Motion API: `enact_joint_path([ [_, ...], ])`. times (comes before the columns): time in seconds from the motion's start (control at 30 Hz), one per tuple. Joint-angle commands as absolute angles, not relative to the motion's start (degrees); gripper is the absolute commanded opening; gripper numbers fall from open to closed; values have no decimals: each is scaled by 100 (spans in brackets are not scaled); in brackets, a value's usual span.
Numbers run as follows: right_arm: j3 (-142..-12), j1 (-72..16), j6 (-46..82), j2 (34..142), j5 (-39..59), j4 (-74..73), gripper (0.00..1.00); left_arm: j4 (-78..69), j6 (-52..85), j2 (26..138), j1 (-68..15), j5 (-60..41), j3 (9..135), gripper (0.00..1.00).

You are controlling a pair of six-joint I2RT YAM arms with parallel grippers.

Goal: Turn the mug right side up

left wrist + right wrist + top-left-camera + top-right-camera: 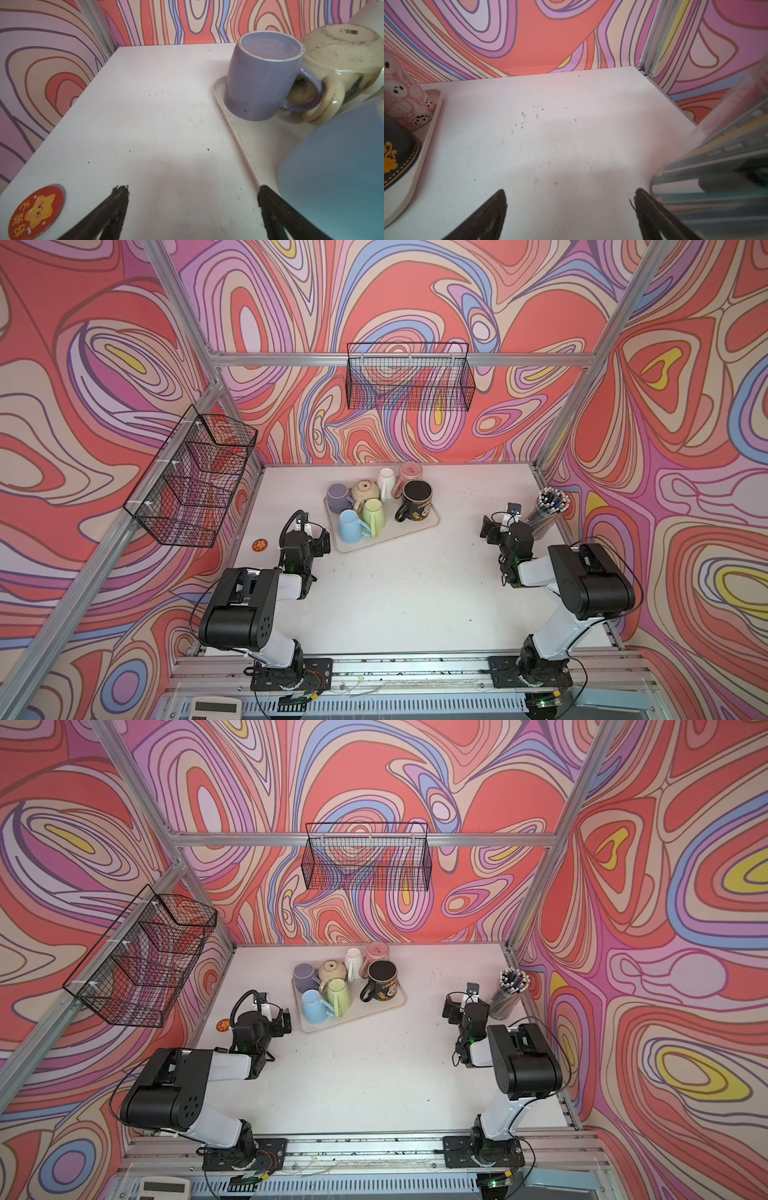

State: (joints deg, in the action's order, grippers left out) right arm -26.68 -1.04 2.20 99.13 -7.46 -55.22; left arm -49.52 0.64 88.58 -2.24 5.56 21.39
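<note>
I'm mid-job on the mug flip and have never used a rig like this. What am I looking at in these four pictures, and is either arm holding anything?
Two robot arms stand at the near edge of a white table, each ending in a two-finger gripper. The two wide pictures come from one camera head overhead, seeing everything. The other two come from a camera on each wrist, looking out between the dark fingertips. The left gripper and right gripper are both open and empty. A tray holds seven mugs; the purple mug and cream mug show their bases, so they are upside down. A cup of pens stands beside the right arm, a red badge lies beside the left.
</note>
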Motion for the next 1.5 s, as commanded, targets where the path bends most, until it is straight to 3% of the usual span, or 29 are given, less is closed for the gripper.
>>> enact_joint_path([
  [0.0,-2683,-79,200,9853,-720,-5482,98,-5063,14,8835,-185,495,2171,100],
  [0.1,-2713,-78,426,9564,-1289,-5241,98,-4845,330,8628,-193,1291,2204,100],
  [0.17,-3008,-79,528,9020,-1390,-4064,98,-4764,298,8427,-204,1363,2175,100],
  [0.47,-3910,-79,1380,7583,-1172,-1182,95,-1897,871,6668,-262,1718,3402,100],
  [0.6,-4426,-88,1731,7393,-77,-345,91,197,1500,6635,-264,1449,4662,100],
  [0.77,-5180,-122,2088,8034,1346,345,87,1691,2091,7255,-264,1136,5761,99],
  [1.0,-5557,-294,2670,9128,2154,16,76,2340,2552,8406,-230,632,6496,78],
  [1.17,-6011,-566,2968,10057,2449,-110,67,2438,2739,9475,-56,-251,7081,64],
  [1.33,-6257,-716,3216,10754,2588,-356,66,2774,2672,10580,-9,-771,7910,48],
  [1.47,-6465,-759,3264,11090,2609,-381,65,2824,2714,11088,22,-958,8225,42],
])
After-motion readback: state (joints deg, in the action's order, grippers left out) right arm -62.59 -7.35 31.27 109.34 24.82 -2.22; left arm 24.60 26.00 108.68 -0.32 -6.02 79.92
